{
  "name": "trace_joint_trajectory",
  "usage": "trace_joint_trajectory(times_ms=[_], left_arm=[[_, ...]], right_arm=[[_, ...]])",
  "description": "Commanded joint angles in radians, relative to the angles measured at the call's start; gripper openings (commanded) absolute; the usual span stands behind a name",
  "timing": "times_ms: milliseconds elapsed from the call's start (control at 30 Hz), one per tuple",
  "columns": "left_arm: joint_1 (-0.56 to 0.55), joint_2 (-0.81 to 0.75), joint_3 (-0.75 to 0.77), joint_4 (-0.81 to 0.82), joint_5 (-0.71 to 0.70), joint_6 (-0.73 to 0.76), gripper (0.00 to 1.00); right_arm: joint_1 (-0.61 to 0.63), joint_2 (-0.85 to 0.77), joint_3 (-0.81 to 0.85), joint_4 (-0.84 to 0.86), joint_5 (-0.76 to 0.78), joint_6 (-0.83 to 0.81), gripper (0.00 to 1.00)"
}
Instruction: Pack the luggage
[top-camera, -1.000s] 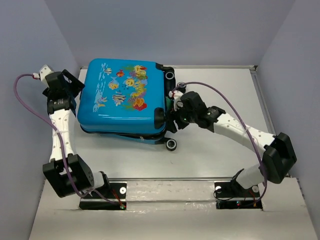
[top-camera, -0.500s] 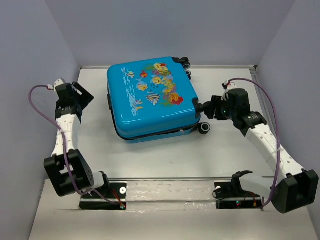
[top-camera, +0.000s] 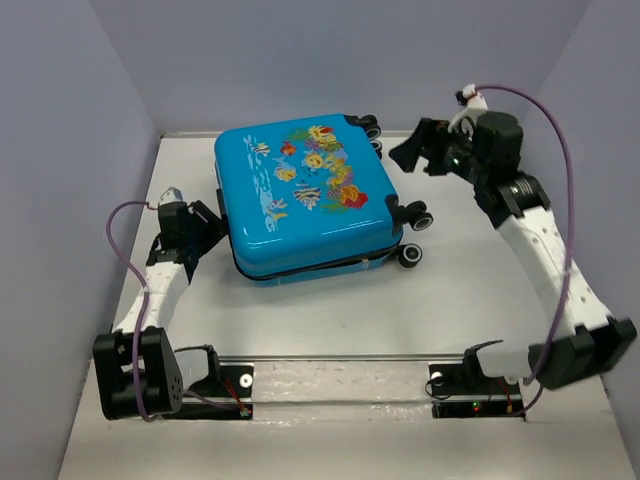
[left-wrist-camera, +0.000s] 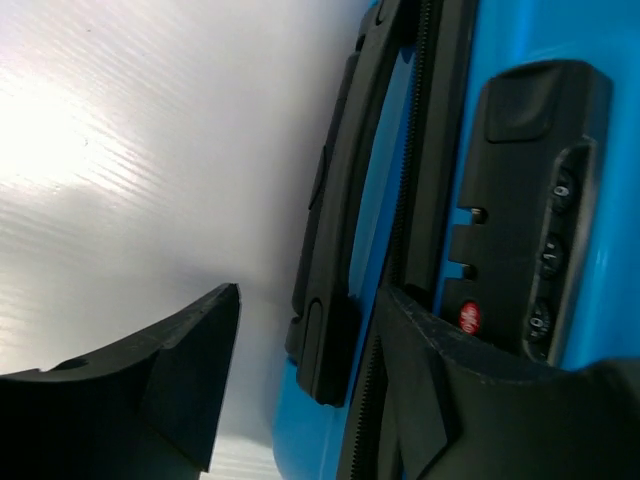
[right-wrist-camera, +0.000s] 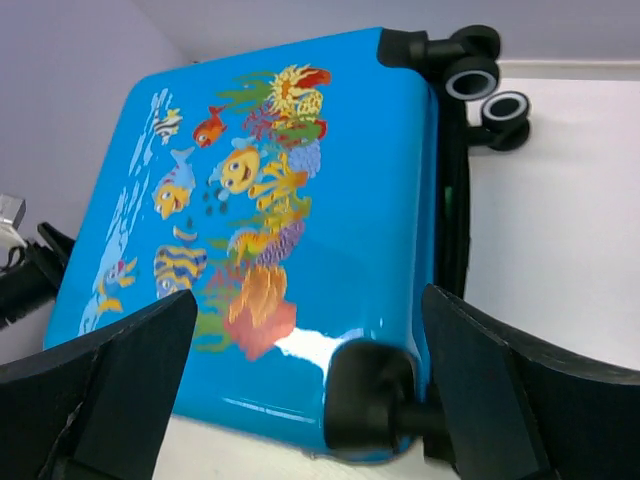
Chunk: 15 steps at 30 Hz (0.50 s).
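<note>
The luggage (top-camera: 300, 200) lies flat and closed in the middle of the table, fish print up, wheels (top-camera: 415, 220) to the right. My left gripper (top-camera: 208, 232) is open, low at the case's left side. In the left wrist view the left gripper (left-wrist-camera: 310, 400) has the end of the black side handle (left-wrist-camera: 335, 250) between its spread fingers, beside the combination lock (left-wrist-camera: 540, 230). My right gripper (top-camera: 412, 150) is open and empty, raised at the case's back right. The right wrist view looks down past the right gripper (right-wrist-camera: 310, 390) onto the luggage (right-wrist-camera: 300, 180) and a wheel mount (right-wrist-camera: 370, 395).
The white table (top-camera: 330, 310) is walled in by pale panels at the left, back and right. A metal rail (top-camera: 340, 375) with both arm bases runs along the near edge. Two more wheels (right-wrist-camera: 475, 75) stick out at the case's far corner.
The case was shifted right and turned, then stayed put. My left gripper has come in to the case's left side. My right arm has lifted away to the back right.
</note>
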Motion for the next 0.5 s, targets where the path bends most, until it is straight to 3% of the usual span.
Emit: trace_joint_trajectory(times_ms=[0,167,333,467], left_arm=[[-0.126,-0.013,-0.015,0.093,-0.021,-0.044,0.67],[-0.247,-0.045,-0.087,0.148,-0.049,-0.084,0.62],[-0.374,-0.132,-0.167,0.180,-0.138,-0.121,0.58],[-0.599,-0.194,-0.219,0.185,-0.259,-0.167,0.56]], right_arm=[[0.002,0.337,0.172,0.039,-0.114,0.051,1.00],[0.019,0.642,0.408,-0.026,-0.174,0.069,1.00],[0.090,0.835,0.565,-0.082,-0.250,0.043,0.99],[0.174,0.994,0.728,-0.095,-0.420,0.025,0.97]])
